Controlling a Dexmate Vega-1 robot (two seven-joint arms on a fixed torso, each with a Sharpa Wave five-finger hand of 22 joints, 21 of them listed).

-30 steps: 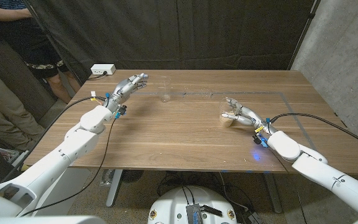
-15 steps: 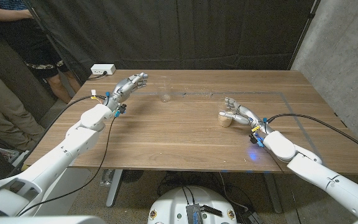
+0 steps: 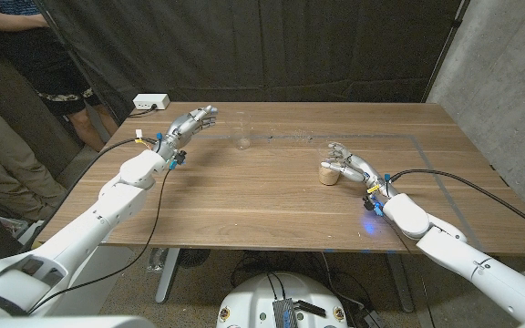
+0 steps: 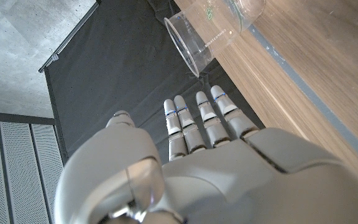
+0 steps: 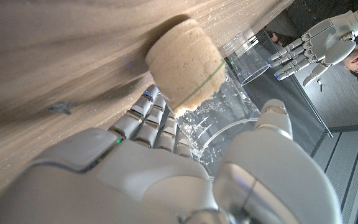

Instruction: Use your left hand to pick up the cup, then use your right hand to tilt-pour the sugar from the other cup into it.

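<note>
An empty clear plastic cup (image 3: 241,135) (image 4: 202,32) stands upright at the table's far middle. My left hand (image 3: 190,123) (image 4: 216,168) hovers to its left with fingers stretched out toward it, a gap between them, holding nothing. The second clear cup (image 3: 330,175) (image 5: 188,59), with beige sugar in its bottom, stands on the table right of centre. My right hand (image 3: 348,166) (image 5: 166,168) wraps around it, fingers on one side of its wall and thumb on the other. In the right wrist view the empty cup (image 5: 248,57) and my left hand (image 5: 316,40) show beyond.
A white power box (image 3: 150,102) sits at the table's back left corner. People (image 3: 16,82) stand behind the left side. Blue tape lines (image 3: 427,150) mark the wood on the right. Cables trail from both wrists over the table (image 3: 262,205).
My right hand's fingers have curled in around the sugar cup, and its arm has shifted slightly left. The left hand and the empty cup have stayed put.
</note>
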